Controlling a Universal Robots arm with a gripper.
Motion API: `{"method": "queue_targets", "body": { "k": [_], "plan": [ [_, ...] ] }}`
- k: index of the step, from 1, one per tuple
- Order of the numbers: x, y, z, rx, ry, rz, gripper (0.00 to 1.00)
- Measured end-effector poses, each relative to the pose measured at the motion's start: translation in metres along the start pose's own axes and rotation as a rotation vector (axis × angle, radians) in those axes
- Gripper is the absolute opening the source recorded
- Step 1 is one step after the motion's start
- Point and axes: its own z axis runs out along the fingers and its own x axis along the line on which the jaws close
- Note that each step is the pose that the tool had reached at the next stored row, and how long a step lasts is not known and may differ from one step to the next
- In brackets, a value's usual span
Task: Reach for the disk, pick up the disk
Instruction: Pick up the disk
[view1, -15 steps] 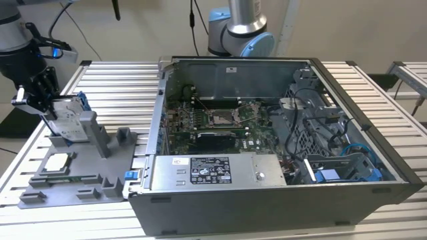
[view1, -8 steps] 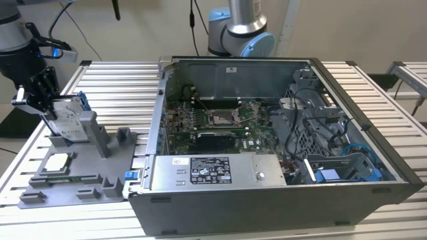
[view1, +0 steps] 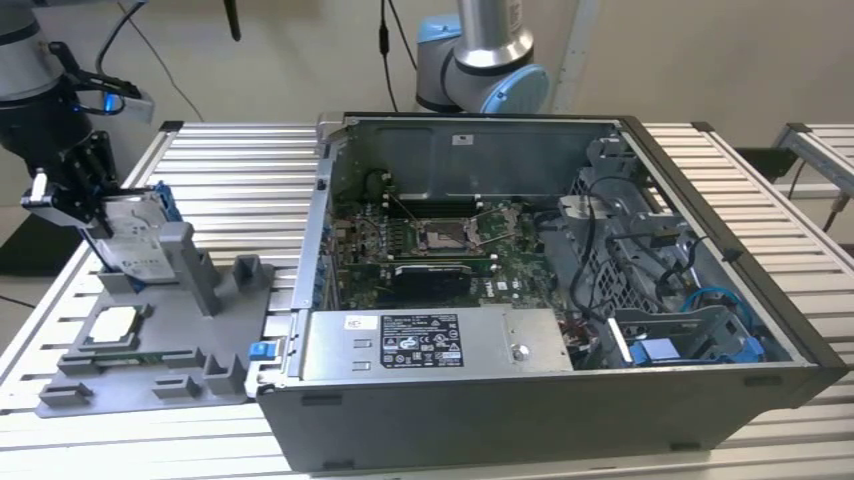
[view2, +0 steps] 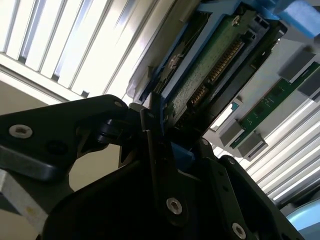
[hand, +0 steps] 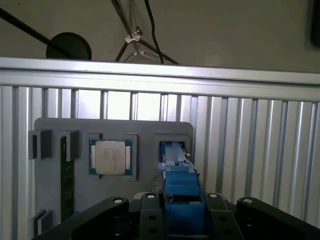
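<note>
Blue-framed and standing on edge, the disk (view1: 136, 238) is over the far end of the grey tray (view1: 167, 350), near the tabletop's (view1: 227, 180) edge on the exterior view's left. Black fingers (hand: 151, 220) are clamped on its bracket from both sides.

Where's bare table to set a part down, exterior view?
Free: slats beyond the tray, up to the case; the slatted strip past the case on the exterior view's right; a narrow strip in front of the tray. Crowded: the tray itself, with chip and posts, and its far corner, where the hand grips the disk.
</note>
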Motion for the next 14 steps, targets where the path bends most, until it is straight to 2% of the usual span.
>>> {"method": "queue_targets", "body": {
  "k": [3,14],
  "plan": [
    [-0.0001,0.0,-0.0071,0.0004,-0.0002,0.0,0.0],
    [-0.0002,0.0004,-0.0407,0.0003,-0.0001,0.0,0.0]
  ]
}}
